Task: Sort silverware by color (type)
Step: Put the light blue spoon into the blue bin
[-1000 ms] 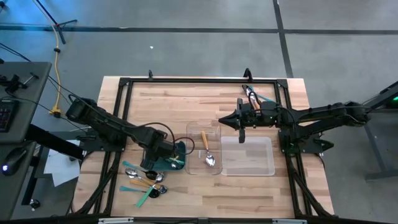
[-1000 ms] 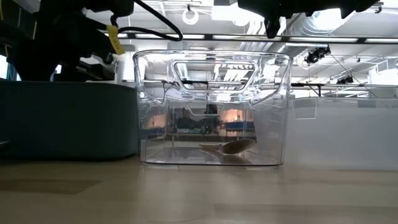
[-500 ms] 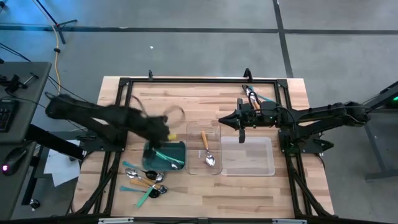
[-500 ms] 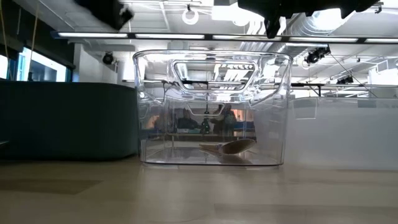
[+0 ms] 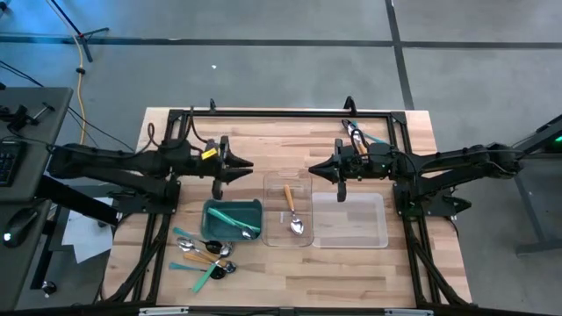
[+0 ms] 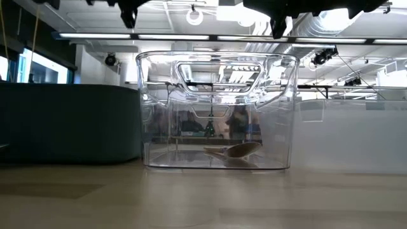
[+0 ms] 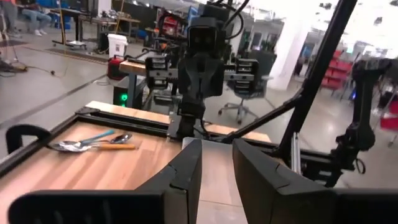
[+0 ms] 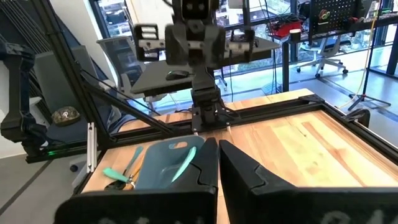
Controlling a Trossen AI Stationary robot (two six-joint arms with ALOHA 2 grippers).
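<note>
Silverware [image 5: 206,257] lies mostly in a loose pile just beside the teal bin [image 5: 211,211], on its near side. Two teal-handled utensils are in the bin, one orange-handled spoon [image 5: 292,211] in the clear tray [image 5: 274,183] next to it — colours kept apart, I judge. My left gripper [image 5: 219,190] hangs above the bin's far edge, fingers slightly apart, holding nothing. My right gripper [image 5: 342,195] waits past the tray, fingers together — empty. More spoons [image 7: 93,144] lie well apart, at the table's far right corner.
</note>
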